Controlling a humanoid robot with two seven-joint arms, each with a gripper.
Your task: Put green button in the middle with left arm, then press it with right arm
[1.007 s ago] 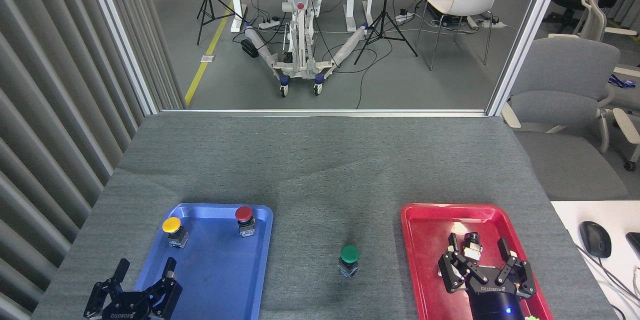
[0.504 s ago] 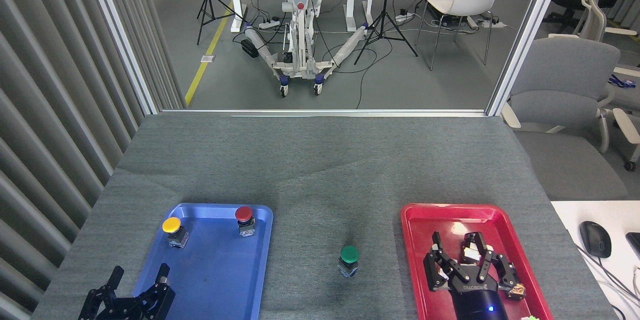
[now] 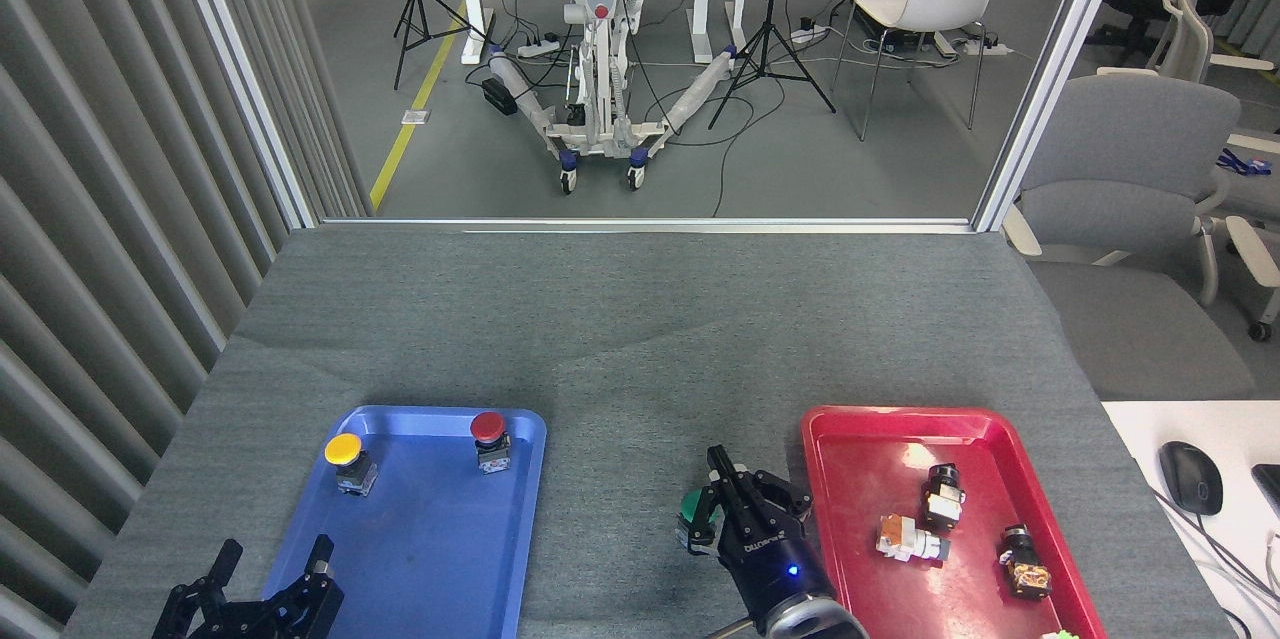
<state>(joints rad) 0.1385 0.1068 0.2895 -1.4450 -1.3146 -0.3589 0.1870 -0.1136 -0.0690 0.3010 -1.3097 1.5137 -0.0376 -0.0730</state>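
The green button (image 3: 695,506) stands on the bare grey cloth of the middle (image 3: 620,459), between the two trays. Only the left part of its green cap shows. My right gripper (image 3: 727,481) sits right over and against the button's right side, its black fingers drawn together, shut, with the blue light lit on the wrist. My left gripper (image 3: 275,561) is low at the bottom left, beside the blue tray's near corner, open with nothing between its fingers.
The blue tray (image 3: 420,559) on the left holds a yellow button (image 3: 345,454) and a red button (image 3: 489,432). The red tray (image 3: 850,519) on the right holds at least four small parts. A mouse (image 3: 1190,477) lies on a white desk at the far right.
My right gripper swung left from over the red tray to the green button and closed its fingers. The left gripper sank slightly toward the bottom edge.
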